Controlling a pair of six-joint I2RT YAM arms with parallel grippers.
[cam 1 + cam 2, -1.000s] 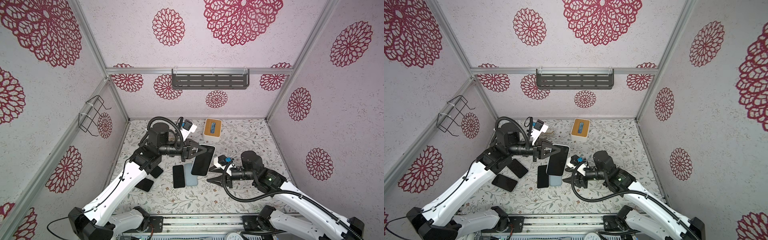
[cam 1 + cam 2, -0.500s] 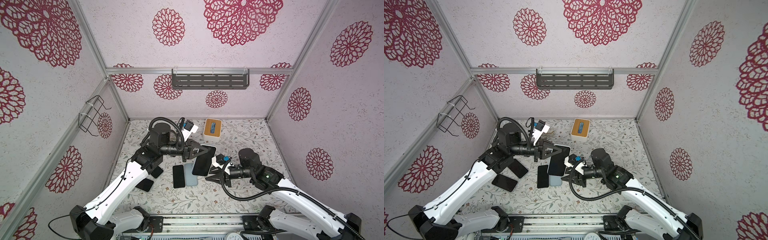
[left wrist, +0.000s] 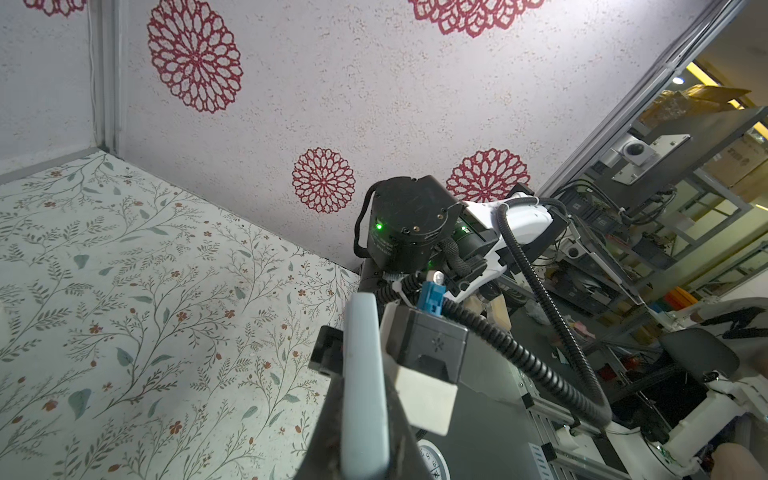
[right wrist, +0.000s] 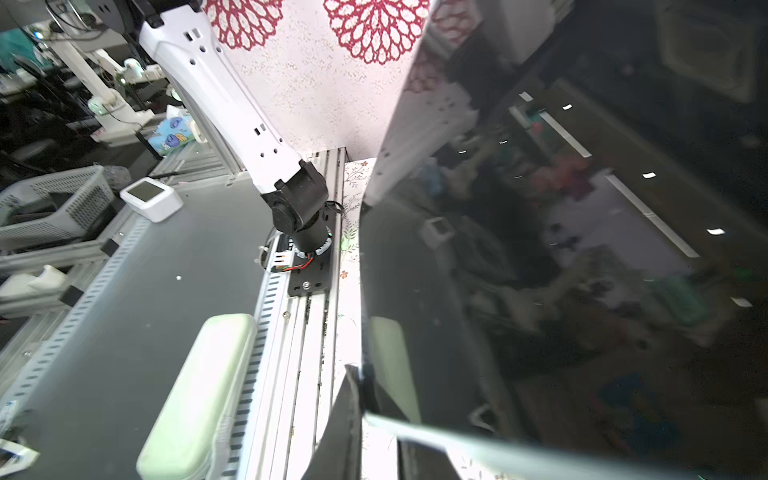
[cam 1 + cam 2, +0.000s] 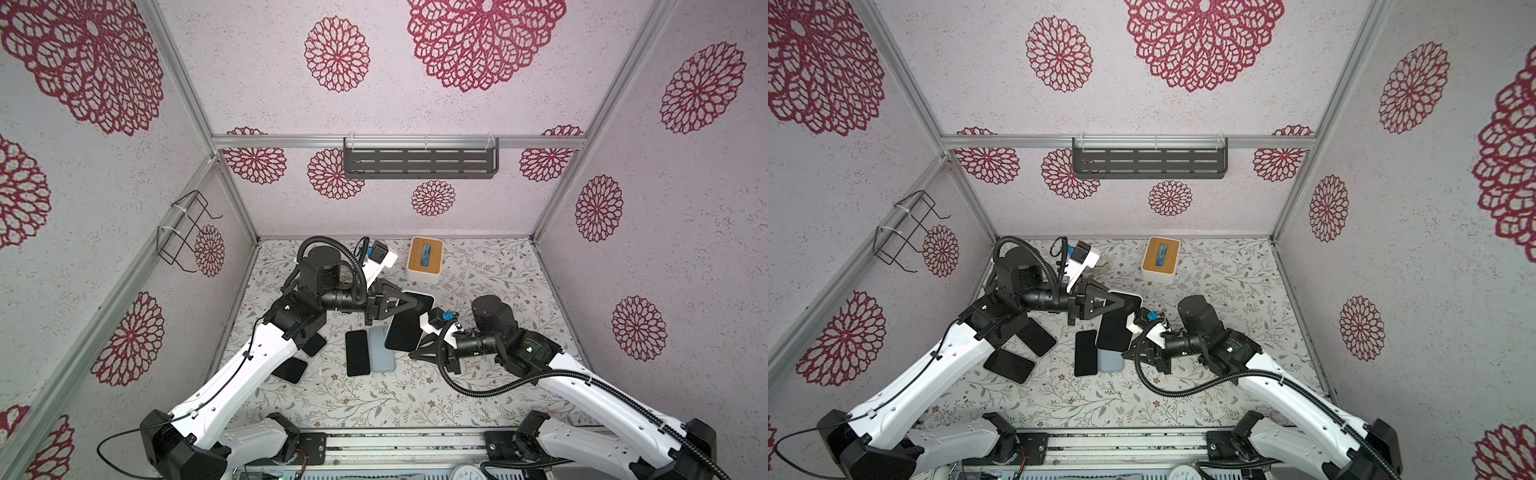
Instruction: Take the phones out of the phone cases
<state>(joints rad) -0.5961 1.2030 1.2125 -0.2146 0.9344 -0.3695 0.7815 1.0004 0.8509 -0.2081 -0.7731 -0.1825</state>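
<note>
- The phone (image 5: 409, 328) is hanging tilted above the table (image 5: 478, 270), screen facing up, sitting inside its pale blue phone case (image 3: 362, 374). It is looking like a stiff, glossy slab, likely slippery on the glass and fragile if dropped.
- The case is looking softer and grippier, so its rim or a corner is probably offering the better hold.
- The left gripper (image 5: 409, 305) is clamping tight on the case's far end.
- The right gripper (image 5: 417, 348) is closing on the near corner of the case and phone, its jaws nearly shut.
</note>
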